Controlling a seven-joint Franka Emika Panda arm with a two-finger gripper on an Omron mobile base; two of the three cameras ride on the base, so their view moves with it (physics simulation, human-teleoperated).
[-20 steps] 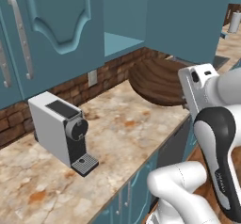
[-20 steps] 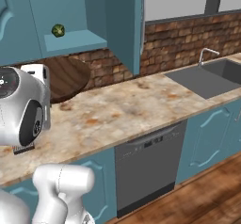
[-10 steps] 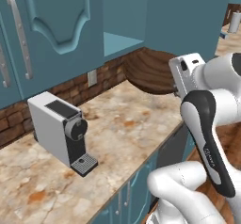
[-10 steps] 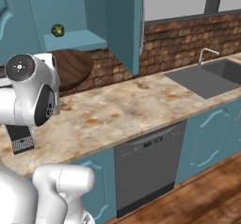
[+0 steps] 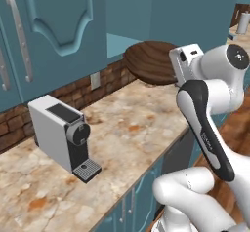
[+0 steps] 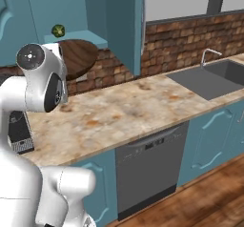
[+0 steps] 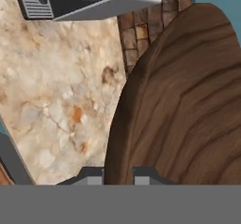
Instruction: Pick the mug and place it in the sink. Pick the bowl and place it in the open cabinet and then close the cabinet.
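The dark brown wood-look bowl (image 5: 149, 60) hangs tilted in the air above the counter, just in front of the open teal wall cabinet (image 5: 128, 31). In the hand view my gripper (image 7: 118, 176) is shut on the rim of the bowl (image 7: 188, 105), one fingertip on each side. From the right base the bowl (image 6: 78, 55) sits just below the cabinet's pale shelf (image 6: 76, 35), with the open door (image 6: 125, 23) to its right. The dark grey sink (image 6: 214, 76) with its chrome faucet (image 6: 209, 55) lies far right. The yellow mug is out of view.
A white and black coffee machine (image 5: 63, 133) stands on the marbled counter (image 5: 132, 128) to the left of the bowl, against the brick wall. A small green round thing (image 6: 58, 29) rests on the cabinet shelf. A dishwasher (image 6: 147, 166) sits under the counter.
The arm has lifted the bowl up and toward the open cabinet; it now hangs near the shelf's level. The coffee machine and counter have stayed in place.
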